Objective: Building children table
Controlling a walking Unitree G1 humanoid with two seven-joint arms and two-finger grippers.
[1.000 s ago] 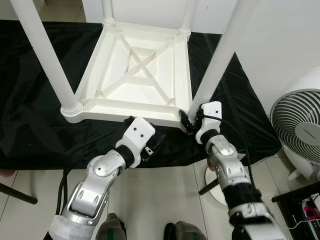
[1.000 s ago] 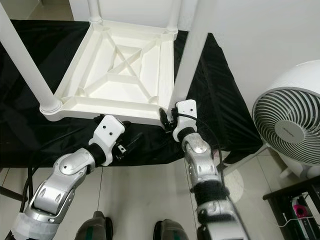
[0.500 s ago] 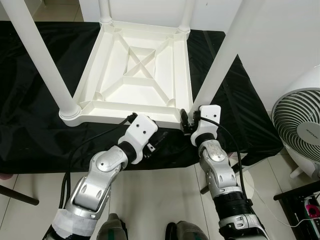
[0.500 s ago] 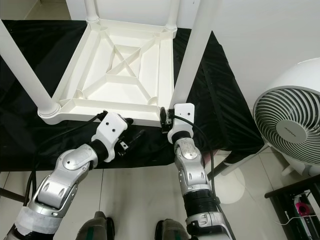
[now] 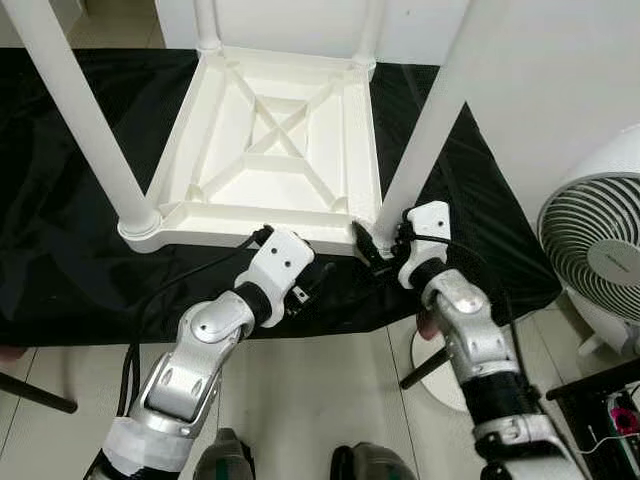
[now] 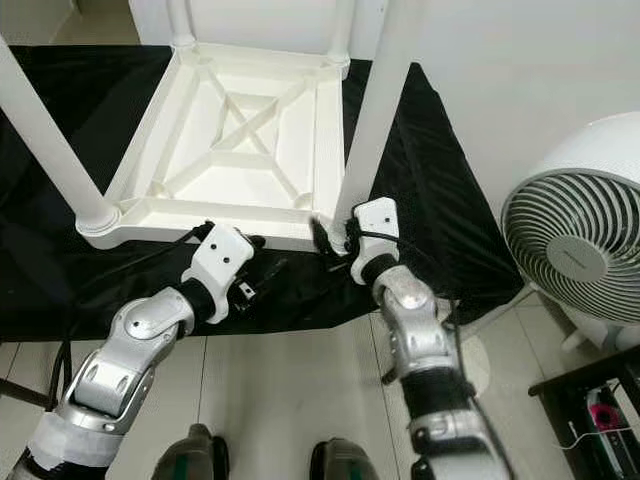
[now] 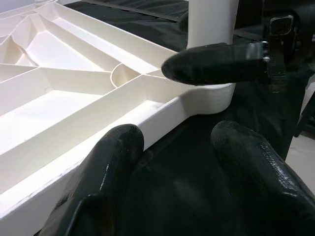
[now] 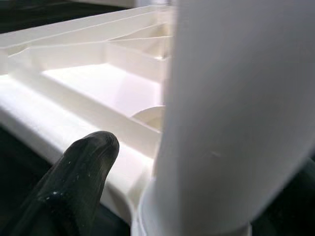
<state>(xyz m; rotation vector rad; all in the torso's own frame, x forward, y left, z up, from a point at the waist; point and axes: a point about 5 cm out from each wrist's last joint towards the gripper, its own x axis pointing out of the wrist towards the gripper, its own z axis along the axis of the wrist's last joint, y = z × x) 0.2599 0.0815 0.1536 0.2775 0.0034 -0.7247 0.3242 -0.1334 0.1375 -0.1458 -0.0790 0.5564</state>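
1. Black fingers (image 7: 113,162) of the left gripper (image 5: 312,285) gape open, holding nothing — just beside the upturned white plastic ribbed table (image 5: 270,150) on black cloth (image 5: 60,260).
2. Right gripper (image 5: 372,248) touches the near-right white tubular leg (image 5: 425,130) at its base — grip unclear.

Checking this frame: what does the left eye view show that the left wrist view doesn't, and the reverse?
Left eye view alone: the fan, the tiled floor, and the table's far legs. Left wrist view alone: the left claw open beside the near rim, with the right claw's finger at the corner socket. Both: the upturned white table, its near right leg, the black cloth.
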